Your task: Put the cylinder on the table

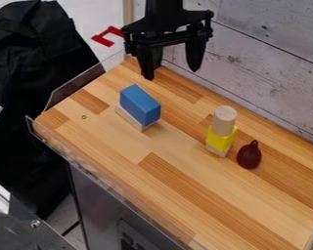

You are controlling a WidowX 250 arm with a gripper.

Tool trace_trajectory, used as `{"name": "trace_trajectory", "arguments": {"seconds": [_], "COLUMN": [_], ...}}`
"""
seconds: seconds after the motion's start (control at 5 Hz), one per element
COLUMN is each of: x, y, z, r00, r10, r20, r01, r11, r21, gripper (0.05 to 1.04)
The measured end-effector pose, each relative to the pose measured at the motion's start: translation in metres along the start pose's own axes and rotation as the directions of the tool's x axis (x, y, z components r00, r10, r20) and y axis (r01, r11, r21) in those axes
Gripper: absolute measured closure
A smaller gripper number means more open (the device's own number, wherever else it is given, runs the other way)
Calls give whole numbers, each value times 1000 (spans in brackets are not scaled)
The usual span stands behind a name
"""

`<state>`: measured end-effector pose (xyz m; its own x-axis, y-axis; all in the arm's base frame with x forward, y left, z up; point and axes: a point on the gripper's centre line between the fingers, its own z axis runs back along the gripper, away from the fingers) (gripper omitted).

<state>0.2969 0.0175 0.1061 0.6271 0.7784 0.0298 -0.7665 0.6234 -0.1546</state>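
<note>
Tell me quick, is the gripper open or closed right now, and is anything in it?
Gripper: open, fingers spread apart, holding nothing.

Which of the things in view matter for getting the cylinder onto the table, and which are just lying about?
For the job:
- wooden cylinder, standing on the yellow block
- table
- open gripper

Just lying about:
- blue block
- pale block under it
- dark red pear-shaped object

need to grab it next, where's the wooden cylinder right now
In the camera view, the wooden cylinder stands right of centre on top of the yellow block, just up and left of the dark red pear-shaped thing.
</note>
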Motion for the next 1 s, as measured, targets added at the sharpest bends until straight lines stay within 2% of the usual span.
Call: {"name": "trace_trajectory", "arguments": {"seconds": [0.2,0.4,0.8,1.0], "x": [-2,-6,-16,-23], "y": [3,-6,-35,-46], "z": [-8,-21,-19,-12], "r00": [1000,997,981,968], "r10": [3,-38,-183,-249], "r20": [-19,-69,-62,-33], "r01": [-2,40,184,248], "r11": [1000,998,983,968], "r21": [20,41,8,-33], "gripper": [85,85,85,85]}}
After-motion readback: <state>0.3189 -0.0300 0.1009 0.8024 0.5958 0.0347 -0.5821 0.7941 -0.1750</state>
